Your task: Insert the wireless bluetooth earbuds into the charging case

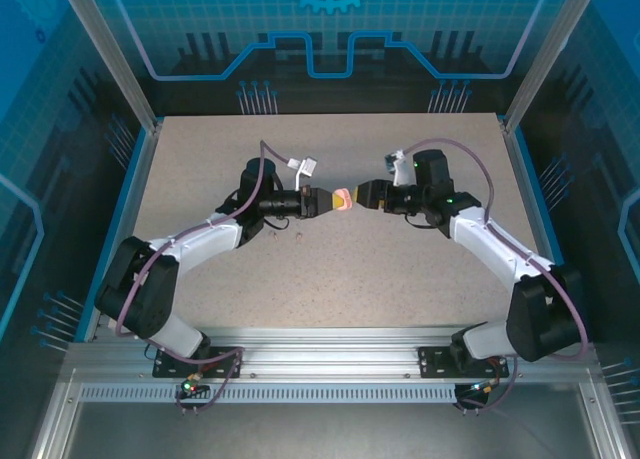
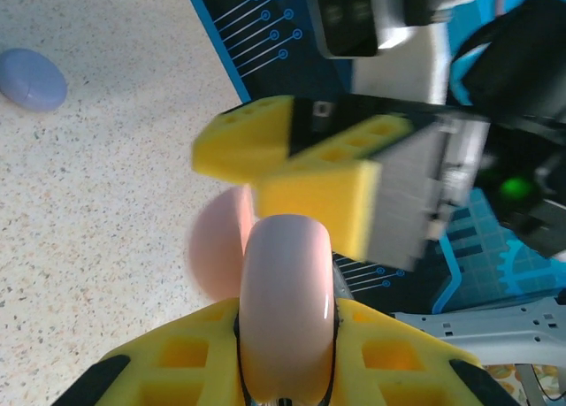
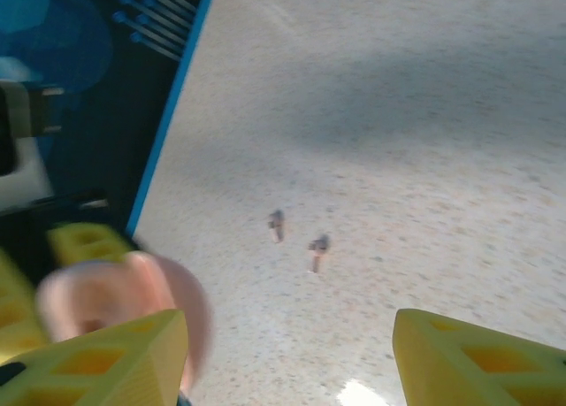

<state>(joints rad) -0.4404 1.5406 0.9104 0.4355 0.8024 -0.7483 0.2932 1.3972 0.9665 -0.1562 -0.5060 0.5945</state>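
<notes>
My left gripper (image 1: 328, 201) is shut on a pale pink round charging case (image 1: 343, 200) and holds it above the middle of the table. In the left wrist view the case (image 2: 287, 282) stands edge-on between the yellow fingers, and its opened lid (image 2: 215, 251) shows behind it. My right gripper (image 1: 362, 195) faces it from the right, open, with its yellow fingers (image 2: 305, 189) just beside the case. In the right wrist view the pink case (image 3: 106, 295) sits behind the left finger (image 3: 115, 357). Two tiny earbuds (image 3: 277, 225) (image 3: 317, 247) lie on the table beyond, blurred.
A lilac round case (image 2: 31, 79) lies shut on the speckled table, far left in the left wrist view. A white connector on a cable (image 1: 301, 165) sits on the left wrist. Blue walls and aluminium posts (image 1: 120, 69) ring the table.
</notes>
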